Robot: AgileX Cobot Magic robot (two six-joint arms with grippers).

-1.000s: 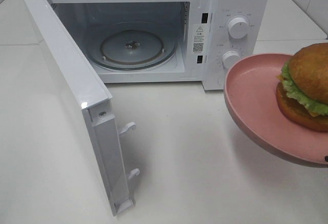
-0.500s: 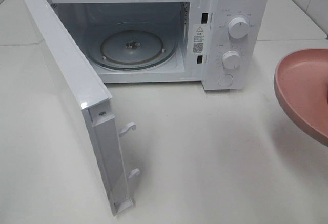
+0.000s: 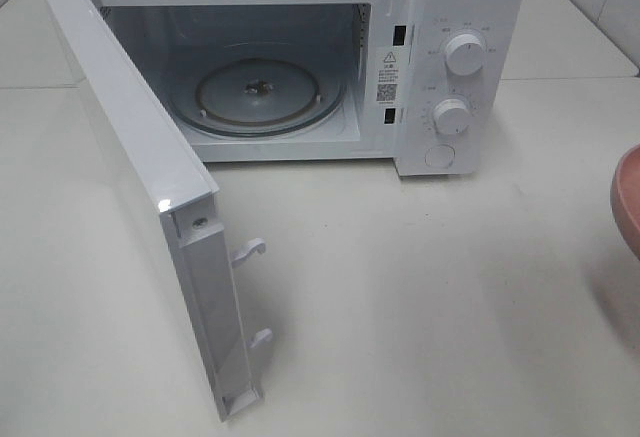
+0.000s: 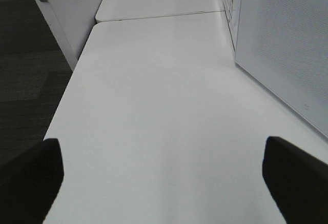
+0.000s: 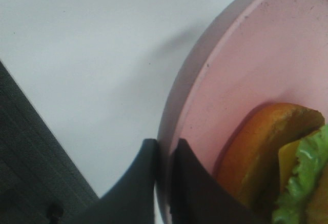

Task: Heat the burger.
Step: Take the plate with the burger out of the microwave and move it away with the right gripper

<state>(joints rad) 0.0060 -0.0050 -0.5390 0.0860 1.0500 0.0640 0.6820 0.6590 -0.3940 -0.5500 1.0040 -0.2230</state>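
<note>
The burger (image 5: 259, 152), golden-brown bun over green lettuce, lies on a pink plate (image 5: 256, 65) in the right wrist view. My right gripper (image 5: 164, 146) is shut on that plate's rim, one finger on each side. In the exterior high view only a sliver of the pink plate (image 3: 629, 197) shows at the right edge, and the burger is out of that view. My left gripper (image 4: 161, 149) hangs open over the bare white table (image 4: 154, 90), holding nothing.
The white microwave (image 3: 460, 7) stands at the back with its door (image 3: 130, 147) swung wide open toward the front left. Its glass turntable (image 3: 255, 97) is bare. Two knobs (image 3: 465, 52) sit on its right panel. Dark floor lies beyond the table edge (image 4: 66, 96).
The pink plate with the burger has moved to the right, from beside the microwave's knobs to almost out of the exterior high view. The microwave has not moved.
</note>
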